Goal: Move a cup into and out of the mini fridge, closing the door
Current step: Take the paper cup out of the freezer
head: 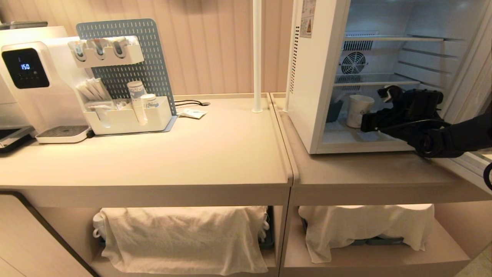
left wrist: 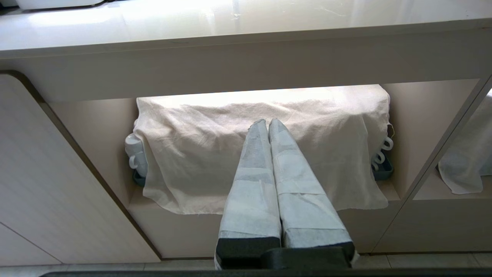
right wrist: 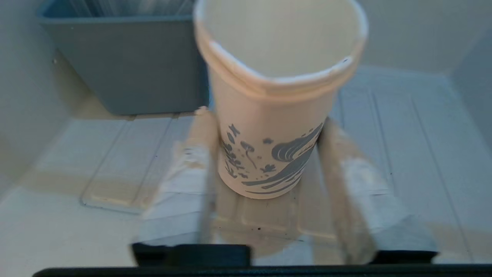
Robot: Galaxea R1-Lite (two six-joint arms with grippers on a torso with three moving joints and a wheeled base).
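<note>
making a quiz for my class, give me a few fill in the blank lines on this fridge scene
1. The cup stands on the floor of the mini fridge, beside a grey ____.
2. The right tool has one finger on each ____ of the cup.
3. The left tool points at a white ____ under the counter.

Missing words: bin; side; cloth

- The right arm (head: 461,134) is stretched level from the right, with its wrist at the open front of the fridge (head: 315,77).
- The right gripper (right wrist: 269,154) is set low inside, one finger (right wrist: 200,154) on each side of the cup (right wrist: 269,127); whether the cup's sides are touched cannot be told.
- The left gripper (left wrist: 268,122) is parked low before the desk's (left wrist: 246,61) lower shelf, its fingers pressed together and empty.
</note>
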